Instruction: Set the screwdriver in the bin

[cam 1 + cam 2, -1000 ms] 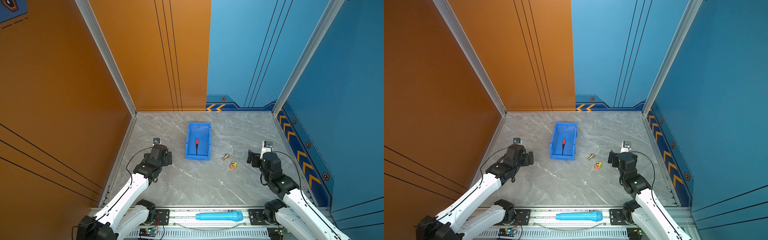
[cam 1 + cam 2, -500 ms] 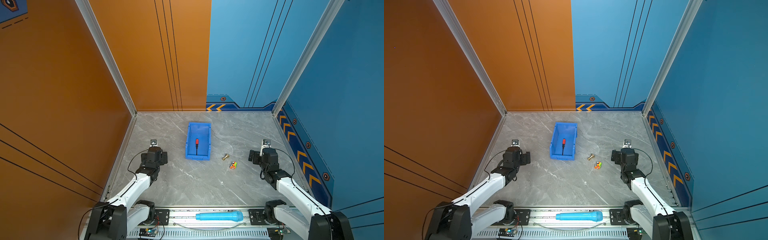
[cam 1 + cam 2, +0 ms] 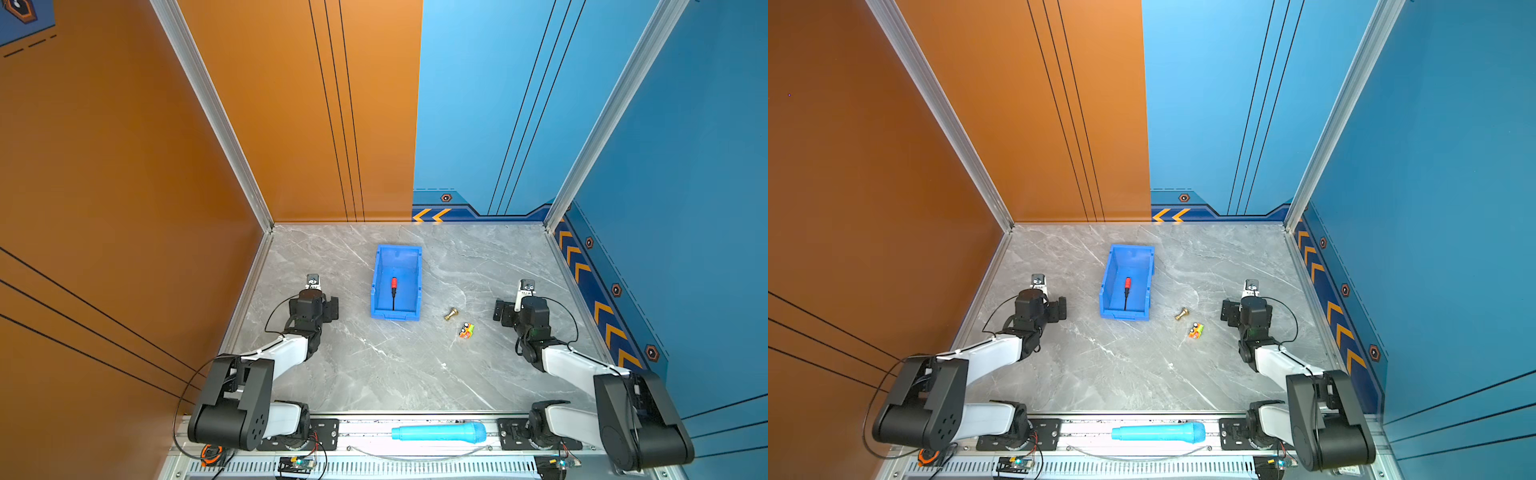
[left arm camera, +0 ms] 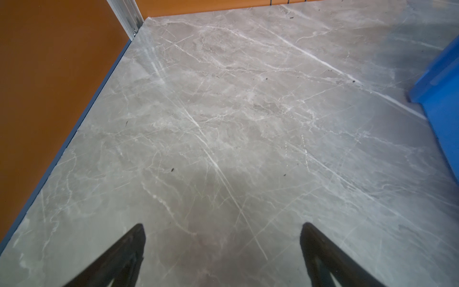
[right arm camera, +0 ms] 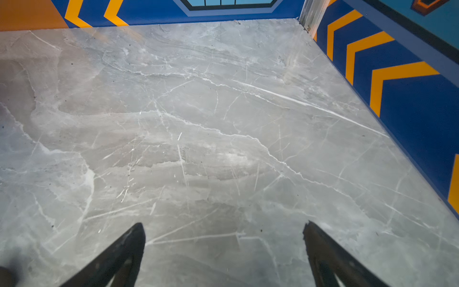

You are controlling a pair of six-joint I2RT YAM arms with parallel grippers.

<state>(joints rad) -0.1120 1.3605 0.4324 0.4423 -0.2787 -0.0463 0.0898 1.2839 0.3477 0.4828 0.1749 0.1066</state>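
Left wrist view: left gripper (image 4: 222,228) jaws apart, empty; right gripper (image 5: 223,227) likewise. Both grippers about where they were earlier; screwdriver (image 3: 393,286) unmoved in bin (image 3: 395,314).

Bin (image 3: 395,315) blocks centre; brass fitting (image 3: 450,313), colourful piece (image 3: 466,331) right of it; open marble (image 3: 374,370) elsewhere.
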